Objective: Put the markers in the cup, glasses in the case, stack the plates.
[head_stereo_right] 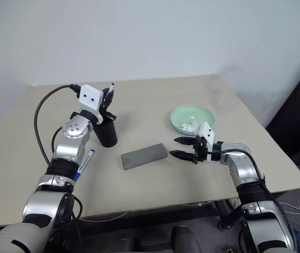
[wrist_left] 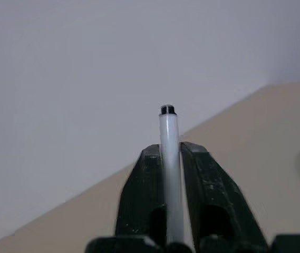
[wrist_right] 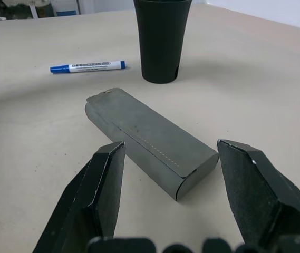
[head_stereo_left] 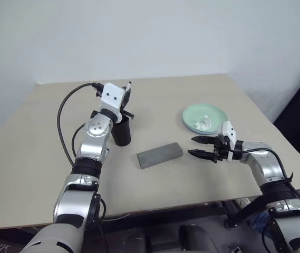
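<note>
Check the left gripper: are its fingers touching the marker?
Touching. In the left wrist view the marker sits pinched between the left gripper's two black fingers, with no gap on either side.

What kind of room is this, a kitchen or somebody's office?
Probably a lab or test room: a bare beige table against a plain white wall, and loose cables on the floor.
</note>
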Action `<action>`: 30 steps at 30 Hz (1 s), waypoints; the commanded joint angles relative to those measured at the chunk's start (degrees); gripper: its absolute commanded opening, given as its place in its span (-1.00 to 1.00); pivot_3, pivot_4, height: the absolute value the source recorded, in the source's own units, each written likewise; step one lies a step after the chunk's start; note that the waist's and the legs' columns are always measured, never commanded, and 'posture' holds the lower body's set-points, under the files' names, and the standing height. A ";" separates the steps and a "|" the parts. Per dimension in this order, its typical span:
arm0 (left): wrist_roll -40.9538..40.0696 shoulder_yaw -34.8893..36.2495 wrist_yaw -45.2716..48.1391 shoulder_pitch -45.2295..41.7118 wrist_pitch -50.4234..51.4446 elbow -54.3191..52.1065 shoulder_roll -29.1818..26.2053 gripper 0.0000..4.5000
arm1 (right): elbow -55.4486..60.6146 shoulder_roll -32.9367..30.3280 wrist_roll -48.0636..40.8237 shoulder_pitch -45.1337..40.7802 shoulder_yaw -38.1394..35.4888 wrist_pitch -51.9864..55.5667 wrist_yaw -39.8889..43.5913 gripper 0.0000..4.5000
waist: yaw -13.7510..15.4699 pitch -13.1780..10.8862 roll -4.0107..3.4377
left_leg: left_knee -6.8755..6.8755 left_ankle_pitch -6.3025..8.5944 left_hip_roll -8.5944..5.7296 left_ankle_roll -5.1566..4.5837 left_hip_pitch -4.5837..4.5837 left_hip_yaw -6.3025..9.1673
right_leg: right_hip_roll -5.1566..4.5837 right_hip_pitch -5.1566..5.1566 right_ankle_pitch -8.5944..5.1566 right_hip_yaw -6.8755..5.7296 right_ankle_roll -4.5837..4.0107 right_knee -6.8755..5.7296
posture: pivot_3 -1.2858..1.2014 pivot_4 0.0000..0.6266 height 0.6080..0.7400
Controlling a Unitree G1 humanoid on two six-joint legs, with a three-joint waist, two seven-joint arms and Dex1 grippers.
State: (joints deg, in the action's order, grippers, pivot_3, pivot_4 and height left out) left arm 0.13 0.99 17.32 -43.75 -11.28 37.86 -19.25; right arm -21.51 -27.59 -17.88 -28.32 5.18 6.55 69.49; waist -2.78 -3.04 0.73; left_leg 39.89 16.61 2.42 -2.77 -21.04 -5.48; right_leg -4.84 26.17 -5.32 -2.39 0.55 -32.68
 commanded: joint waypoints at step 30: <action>-14.58 10.70 5.79 11.77 63.48 -44.42 -19.84 0.86 | -0.75 -0.15 0.12 -2.69 -0.37 -0.83 0.81 0.34 | -0.19 -0.01 0.02 | -0.01 0.13 0.05 0.26 0.06 0.03 | 0.01 0.03 0.00 -0.03 0.00 -0.10 | 0.03 -1.00 0.89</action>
State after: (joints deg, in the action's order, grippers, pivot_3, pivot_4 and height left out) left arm -12.88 12.06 21.30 -31.66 48.41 -3.14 -37.54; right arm -22.76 -27.78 -17.84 -29.17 5.57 6.75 69.91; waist -2.97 -3.04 0.75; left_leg 39.88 16.74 2.48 -2.51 -20.98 -5.45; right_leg -4.83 26.21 -5.32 -2.42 0.55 -32.79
